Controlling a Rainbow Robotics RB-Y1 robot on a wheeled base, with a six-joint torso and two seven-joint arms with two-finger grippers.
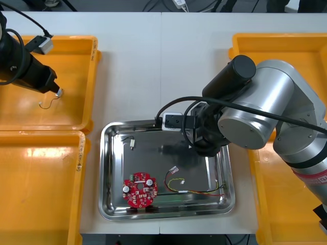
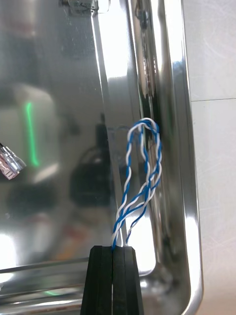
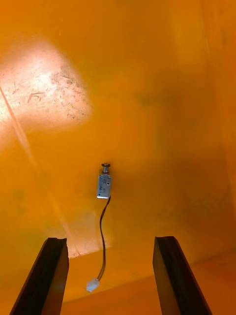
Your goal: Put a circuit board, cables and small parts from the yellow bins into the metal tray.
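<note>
Hovering in the far yellow bin (image 1: pixel 30 112) on the left, the left end effector (image 3: pixel 110 246) stands spread above a small metal part (image 3: pixel 103 186); a descent and squeeze seem next. Rightward, the right end effector (image 2: pixel 113 253) is clamped on the twisted blue and white cable (image 2: pixel 142 172) inside the metal tray (image 1: pixel 104 168), likely awaiting release.

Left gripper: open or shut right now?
Open. The left gripper has its fingers apart over the yellow bin; the small metal part lies loose beyond them.
</note>
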